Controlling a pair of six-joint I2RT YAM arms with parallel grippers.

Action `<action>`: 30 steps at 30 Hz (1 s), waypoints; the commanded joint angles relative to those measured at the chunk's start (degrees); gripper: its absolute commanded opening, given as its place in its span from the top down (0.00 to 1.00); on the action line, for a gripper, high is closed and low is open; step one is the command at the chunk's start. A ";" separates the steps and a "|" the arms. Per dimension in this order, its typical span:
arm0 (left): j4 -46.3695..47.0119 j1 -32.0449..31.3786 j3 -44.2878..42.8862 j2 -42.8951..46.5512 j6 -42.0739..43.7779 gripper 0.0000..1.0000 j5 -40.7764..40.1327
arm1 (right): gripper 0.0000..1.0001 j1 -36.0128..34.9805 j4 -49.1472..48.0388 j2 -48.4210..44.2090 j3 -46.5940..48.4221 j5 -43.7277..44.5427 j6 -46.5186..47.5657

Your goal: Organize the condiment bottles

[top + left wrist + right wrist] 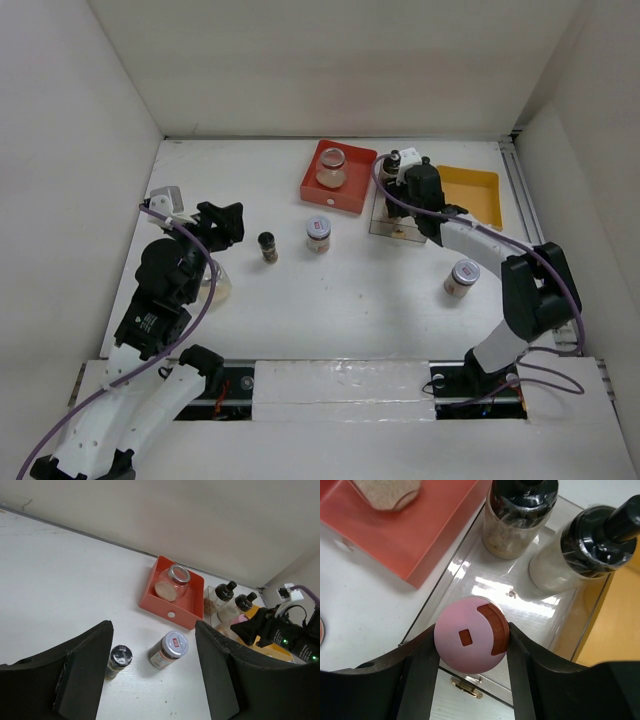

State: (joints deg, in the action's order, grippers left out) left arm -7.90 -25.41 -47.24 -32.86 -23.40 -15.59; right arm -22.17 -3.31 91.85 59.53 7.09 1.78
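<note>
Top external view, read with both wrist views. My right gripper (471, 642) is closed on the pink-capped shaker (470, 639); in the right wrist view its two fingers (422, 675) press against opposite sides of the pink cap. The shaker is over the nearer part of the clear tray (485, 587), and I cannot tell whether its base rests on the tray floor. Two black-capped bottles (517, 517) stand upright side by side at the far end of the same tray, one with tan contents and one with pale contents. The red tray (355, 195) lies just left of the clear one and holds a squat glass jar (331, 167). The yellow tray (470, 190) lies to the right of the clear one. My left gripper (222, 222) hovers over the left part of the table (380, 310), its fingers spread wide with nothing between them. On the open table, outside the trays, stand a small black-capped jar (268, 246), a silver-lidded jar (319, 233) just right of it, and a second silver-lidded jar (462, 277) well to the right, near my right arm.
</note>
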 commanded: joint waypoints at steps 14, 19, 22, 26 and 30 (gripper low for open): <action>2.72 0.01 -0.13 -0.54 1.16 0.38 -0.04 | 0.55 1.08 -2.05 10.18 8.59 -3.49 -1.69; 2.72 0.01 -0.13 -0.54 1.16 0.38 -0.05 | 0.41 1.08 -2.05 9.49 8.25 -2.96 -1.69; 2.72 0.01 -0.13 -1.06 1.16 0.38 -0.05 | 0.29 1.08 -1.00 6.94 6.93 -1.91 -1.69; 2.72 0.01 -0.13 -1.06 1.16 0.38 -0.05 | 0.29 1.08 0.58 2.73 5.69 -0.42 -1.69; 2.72 0.01 -0.13 -1.06 1.16 0.38 -0.05 | 0.28 -1.46 2.26 -1.58 5.69 4.15 0.14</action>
State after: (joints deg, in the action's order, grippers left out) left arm -7.90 -25.41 -47.24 -33.74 -22.98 -15.44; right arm -21.89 -0.73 94.83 64.71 7.31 0.67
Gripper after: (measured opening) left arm 0.621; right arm 0.718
